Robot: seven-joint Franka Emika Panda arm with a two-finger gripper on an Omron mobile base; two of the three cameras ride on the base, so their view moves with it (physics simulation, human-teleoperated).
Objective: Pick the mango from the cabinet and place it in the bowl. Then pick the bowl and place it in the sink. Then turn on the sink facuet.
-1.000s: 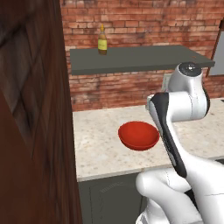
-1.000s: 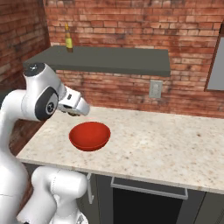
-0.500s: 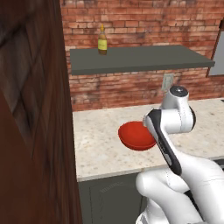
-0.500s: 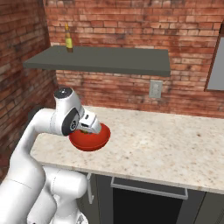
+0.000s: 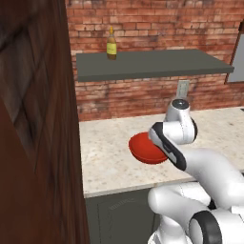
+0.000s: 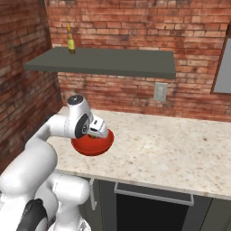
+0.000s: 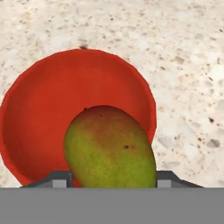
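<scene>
The mango (image 7: 111, 151), green with a reddish blush, sits between my gripper (image 7: 113, 177) fingers, which are shut on it. It hangs just above the glossy red bowl (image 7: 52, 100), toward the rim nearest the hand. The bowl (image 5: 143, 147) rests on the speckled counter, partly behind my forearm. From the right, my gripper (image 6: 95, 132) points down over the bowl (image 6: 92, 146). The cabinet's grey shelf board (image 5: 152, 64) runs above, and a brick side wall stands at the left. The sink and faucet are out of view.
A tall yellow bottle (image 5: 111, 44) stands on the shelf (image 6: 103, 61). A wall outlet (image 6: 159, 91) is set in the brick behind the counter (image 6: 171, 149). The counter stretches to the right of the bowl.
The arm has come down a little and the hand now sits low over the bowl, with the mango in it.
</scene>
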